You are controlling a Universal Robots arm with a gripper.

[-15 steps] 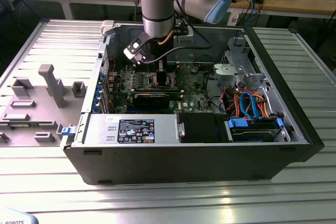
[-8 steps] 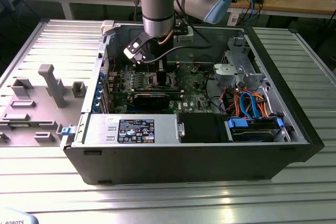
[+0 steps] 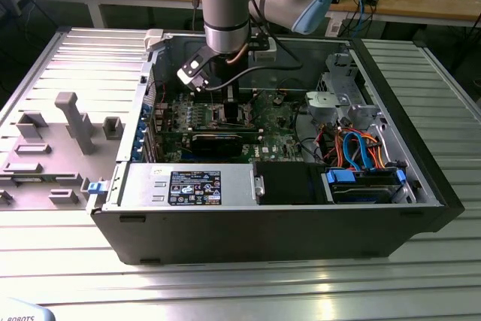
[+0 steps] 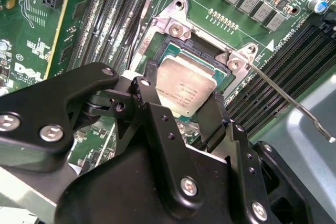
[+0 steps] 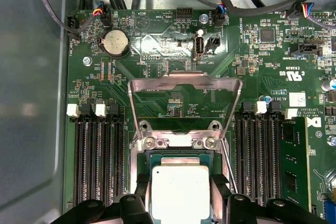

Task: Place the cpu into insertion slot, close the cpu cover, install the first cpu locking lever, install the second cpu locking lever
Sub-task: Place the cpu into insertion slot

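1 cpu (image 5: 180, 195) in gripper (image 4: 182, 94), cover (image 5: 184, 83) up

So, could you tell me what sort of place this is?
Probably a robotics lab: a robot arm, end effector closed on the cpu, works inside an open computer case on a slatted metal table, wooden benches behind.

Your silver-grey, pale-blue-capped jointed robot arm (image 3: 225, 5) reaches straight down, with its wrist directly above the claw. Your black two-fingered metal gripper (image 4: 184, 97) points downward. Its black fingers (image 4: 146, 95) sit on either side of the small square silver-grey cpu (image 4: 185, 85), closed against its edges.
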